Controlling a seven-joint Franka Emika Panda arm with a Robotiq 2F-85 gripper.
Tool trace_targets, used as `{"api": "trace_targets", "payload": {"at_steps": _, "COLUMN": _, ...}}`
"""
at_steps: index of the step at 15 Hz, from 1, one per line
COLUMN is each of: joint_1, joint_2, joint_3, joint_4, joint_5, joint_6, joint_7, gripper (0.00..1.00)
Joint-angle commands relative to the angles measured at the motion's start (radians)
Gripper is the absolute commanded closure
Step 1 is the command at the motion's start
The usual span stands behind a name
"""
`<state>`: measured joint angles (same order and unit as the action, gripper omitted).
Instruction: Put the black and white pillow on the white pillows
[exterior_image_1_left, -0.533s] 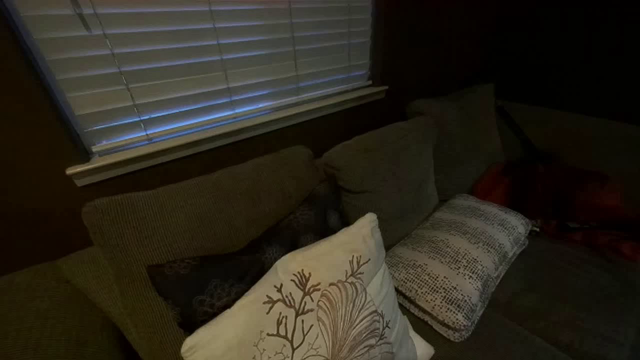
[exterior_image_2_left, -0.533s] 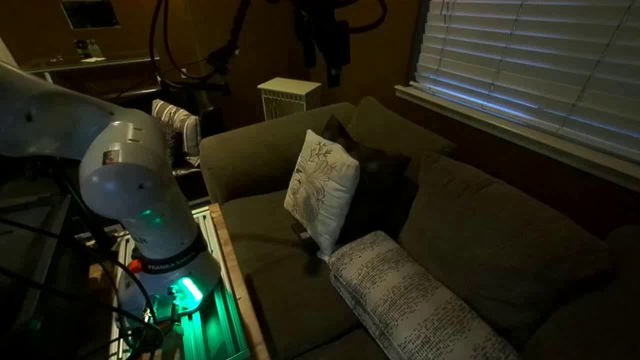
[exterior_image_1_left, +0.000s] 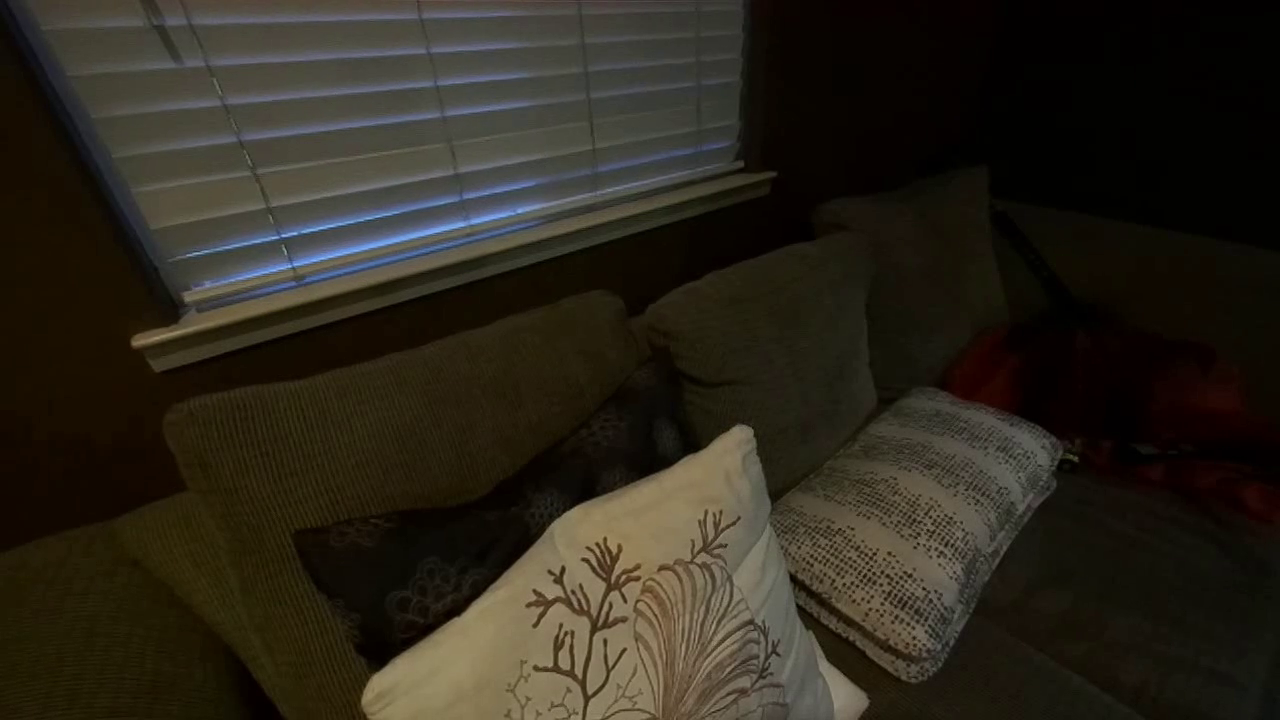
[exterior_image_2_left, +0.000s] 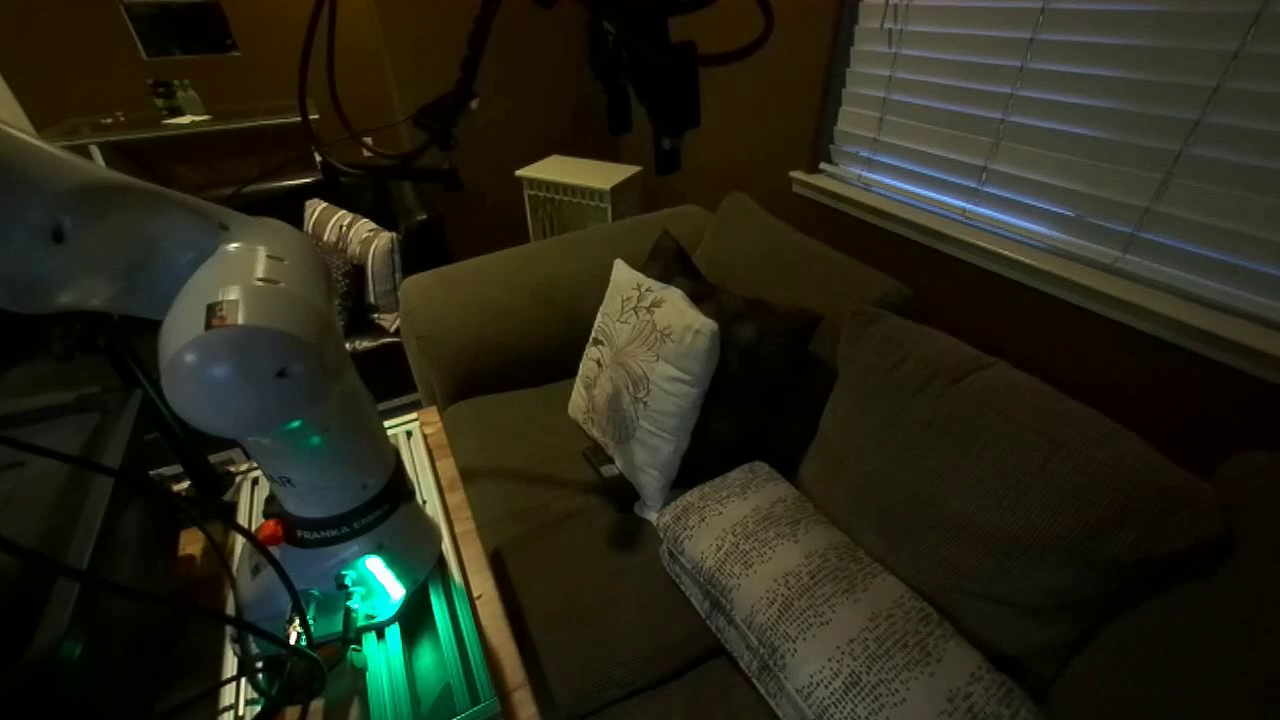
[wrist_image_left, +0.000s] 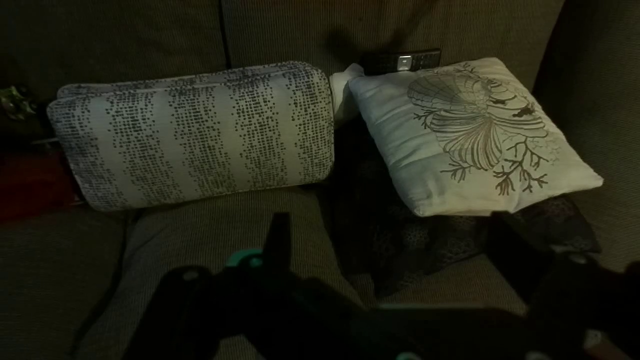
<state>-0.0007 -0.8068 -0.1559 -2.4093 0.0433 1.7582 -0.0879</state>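
The white pillow (exterior_image_2_left: 640, 370) leans tilted on the couch against a dark pillow; its branch design also shows in an exterior view (exterior_image_1_left: 620, 620) and the wrist view (wrist_image_left: 480, 130). The black and white pillow (exterior_image_2_left: 830, 590), speckled and banded, lies on the couch beside it, seen also in an exterior view (exterior_image_1_left: 910, 520) and the wrist view (wrist_image_left: 200, 135). A white corner (wrist_image_left: 345, 92) shows between them; I cannot tell what it belongs to. My gripper (wrist_image_left: 392, 220) is open and empty, its fingers wide apart. It hangs high above the couch in an exterior view (exterior_image_2_left: 645, 140).
A dark floral pillow (exterior_image_1_left: 500, 540) stands behind the branch-design pillow. A black remote (wrist_image_left: 425, 59) lies by it on the seat. Couch back cushions (exterior_image_2_left: 1000, 480) line the window side, under the sill (exterior_image_2_left: 1000, 260). A red cloth (exterior_image_1_left: 1130, 390) lies past the speckled pillow.
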Motion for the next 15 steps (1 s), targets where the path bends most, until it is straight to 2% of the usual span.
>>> {"api": "trace_targets", "payload": {"at_steps": 1, "joint_1": -0.019, "joint_2": 0.003, "joint_3": 0.012, "joint_4": 0.002, "joint_5": 0.011, "joint_6": -0.002, "joint_7": -0.011, "gripper": 0.00}}
{"api": "trace_targets", "payload": {"at_steps": 12, "joint_1": -0.019, "joint_2": 0.003, "joint_3": 0.012, "joint_4": 0.002, "joint_5": 0.011, "joint_6": -0.002, "joint_7": -0.011, "gripper": 0.00}}
{"api": "trace_targets", "payload": {"at_steps": 15, "joint_1": -0.008, "joint_2": 0.076, "joint_3": 0.027, "joint_4": 0.023, "joint_5": 0.067, "joint_6": 0.003, "joint_7": 0.051, "gripper": 0.00}}
